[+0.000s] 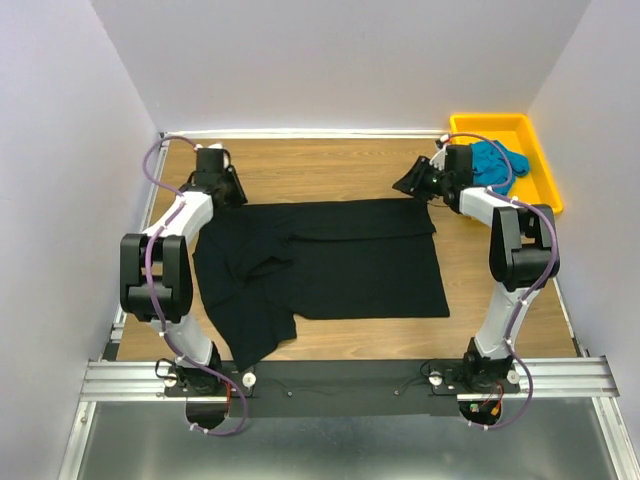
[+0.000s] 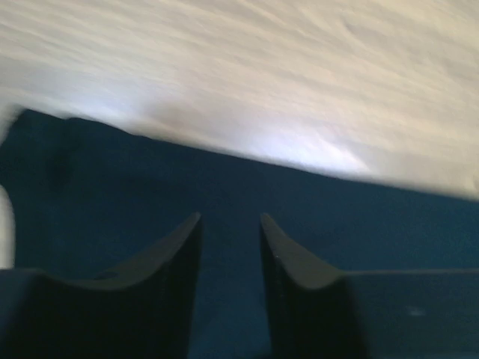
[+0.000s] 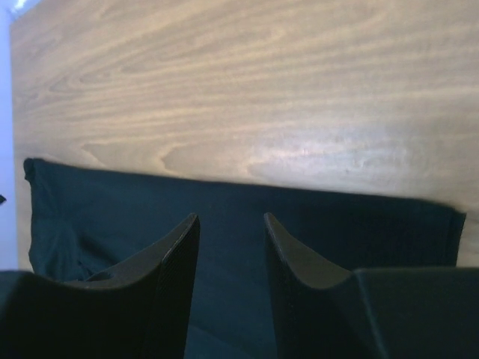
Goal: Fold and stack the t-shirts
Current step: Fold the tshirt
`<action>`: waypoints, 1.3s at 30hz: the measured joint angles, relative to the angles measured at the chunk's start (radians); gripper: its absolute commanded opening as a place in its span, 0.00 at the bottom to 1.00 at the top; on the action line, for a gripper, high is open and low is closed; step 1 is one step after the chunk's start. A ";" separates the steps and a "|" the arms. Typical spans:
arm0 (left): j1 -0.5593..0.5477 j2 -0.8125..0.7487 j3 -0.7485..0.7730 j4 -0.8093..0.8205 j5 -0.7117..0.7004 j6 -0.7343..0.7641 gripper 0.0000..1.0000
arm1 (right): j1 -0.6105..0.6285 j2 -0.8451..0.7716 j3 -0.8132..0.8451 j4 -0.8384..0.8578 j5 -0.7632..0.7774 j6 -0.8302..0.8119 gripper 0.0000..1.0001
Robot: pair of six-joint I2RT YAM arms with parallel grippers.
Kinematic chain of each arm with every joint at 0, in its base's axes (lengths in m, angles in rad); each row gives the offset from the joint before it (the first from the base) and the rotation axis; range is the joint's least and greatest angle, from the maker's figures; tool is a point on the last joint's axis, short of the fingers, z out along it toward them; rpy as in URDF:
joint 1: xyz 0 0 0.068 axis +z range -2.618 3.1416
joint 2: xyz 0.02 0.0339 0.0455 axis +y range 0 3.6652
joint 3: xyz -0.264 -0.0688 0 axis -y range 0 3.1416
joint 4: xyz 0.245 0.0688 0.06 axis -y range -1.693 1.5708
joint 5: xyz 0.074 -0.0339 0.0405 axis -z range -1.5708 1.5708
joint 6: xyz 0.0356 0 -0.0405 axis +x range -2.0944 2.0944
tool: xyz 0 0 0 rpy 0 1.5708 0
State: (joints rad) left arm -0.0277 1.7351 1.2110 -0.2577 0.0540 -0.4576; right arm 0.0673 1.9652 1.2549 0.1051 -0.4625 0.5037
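My left gripper [image 2: 230, 218] and right gripper [image 3: 230, 217] stand half open, empty, over the twelve-o'clock edge of the black t-shirt [image 1: 350, 265]. The teal t-shirt [image 1: 495, 160] lies in the yellow tray [image 1: 532, 140] at two o'clock.

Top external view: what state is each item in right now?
black t-shirt: spread on the table, partly folded, left side rumpled
teal t-shirt: bunched up in the yellow tray
left claw: open, empty, above black t-shirt
right claw: open, empty, above black t-shirt
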 measured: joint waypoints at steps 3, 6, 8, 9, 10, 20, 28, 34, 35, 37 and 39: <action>-0.068 -0.033 -0.052 -0.044 0.031 0.039 0.28 | 0.006 0.000 -0.027 -0.004 -0.008 0.000 0.47; -0.102 -0.039 -0.111 -0.094 0.053 0.058 0.26 | 0.005 0.006 -0.040 -0.013 -0.014 0.000 0.47; -0.121 -0.039 -0.147 -0.149 0.067 0.074 0.18 | 0.003 0.007 -0.041 -0.016 -0.017 0.000 0.47; -0.126 -0.039 -0.156 -0.166 0.071 0.077 0.17 | 0.003 0.008 -0.040 -0.016 -0.018 0.000 0.47; -0.130 -0.039 -0.164 -0.186 0.076 0.085 0.16 | 0.003 0.009 -0.040 -0.016 -0.019 0.000 0.47; -0.205 -0.059 -0.231 -0.232 0.117 0.098 0.14 | 0.003 0.027 -0.041 -0.018 -0.026 -0.006 0.47; -0.231 -0.111 -0.247 -0.264 0.123 0.097 0.14 | 0.003 0.027 -0.046 -0.018 -0.027 -0.008 0.47; -0.249 -0.116 -0.278 -0.269 0.123 0.096 0.14 | 0.003 0.027 -0.046 -0.019 -0.026 -0.009 0.47; -0.249 -0.116 -0.290 -0.269 0.123 0.095 0.14 | 0.003 0.027 -0.046 -0.018 -0.026 -0.009 0.47; -0.249 -0.116 -0.294 -0.266 0.123 0.095 0.14 | 0.003 0.027 -0.046 -0.019 -0.026 -0.010 0.47; -0.251 -0.114 -0.295 -0.263 0.123 0.095 0.13 | 0.003 0.028 -0.046 -0.018 -0.026 -0.011 0.47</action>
State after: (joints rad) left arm -0.2787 1.6211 0.9157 -0.5209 0.1772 -0.3630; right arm 0.0700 1.9934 1.2087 0.0868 -0.4889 0.4931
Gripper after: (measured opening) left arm 0.139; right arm 0.470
